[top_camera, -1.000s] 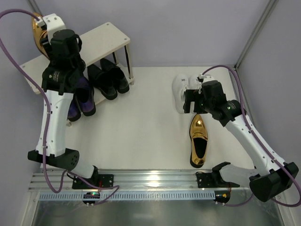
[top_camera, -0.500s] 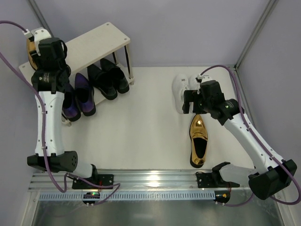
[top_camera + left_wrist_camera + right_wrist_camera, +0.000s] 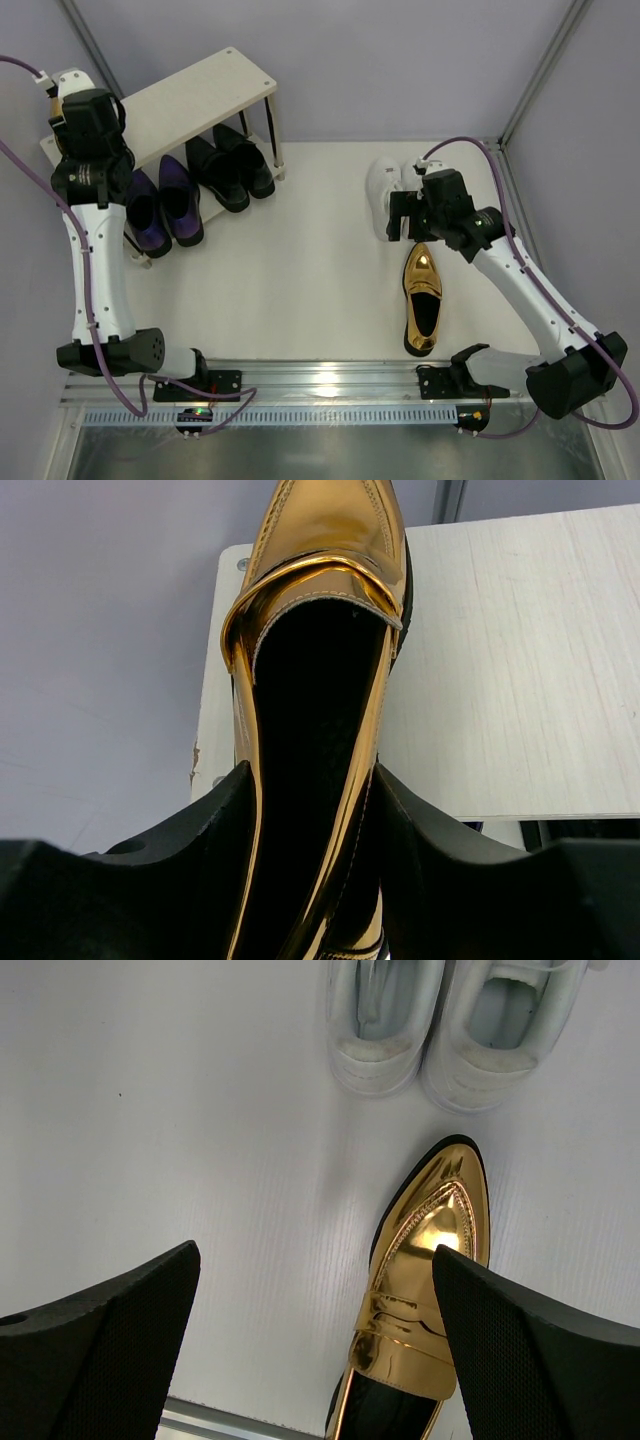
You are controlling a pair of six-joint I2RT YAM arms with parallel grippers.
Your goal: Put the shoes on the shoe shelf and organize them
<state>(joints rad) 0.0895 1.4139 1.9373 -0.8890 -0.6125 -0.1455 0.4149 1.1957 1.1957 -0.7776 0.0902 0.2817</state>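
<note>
A white tabletop (image 3: 300, 290) backed by lilac walls (image 3: 400, 60) carries the shoe shelf (image 3: 190, 95) at far left. The left gripper (image 3: 310, 810), half-closed, clamps one gold loafer (image 3: 330, 540) by its heel sides over the shelf's top board, at the left end. The right gripper (image 3: 315, 1260) hangs fully open and empty above the second gold loafer (image 3: 422, 298). The loafers look stiff, light and slick, so a grip across the collar walls seems surest. No writing is legible.

Purple shoes (image 3: 165, 212) and black shoes (image 3: 232, 170) sit on the shelf (image 3: 200, 95) bottom. One gold shoe (image 3: 330, 525) is above, its twin (image 3: 423, 295) beside white sneakers (image 3: 388, 195).
</note>
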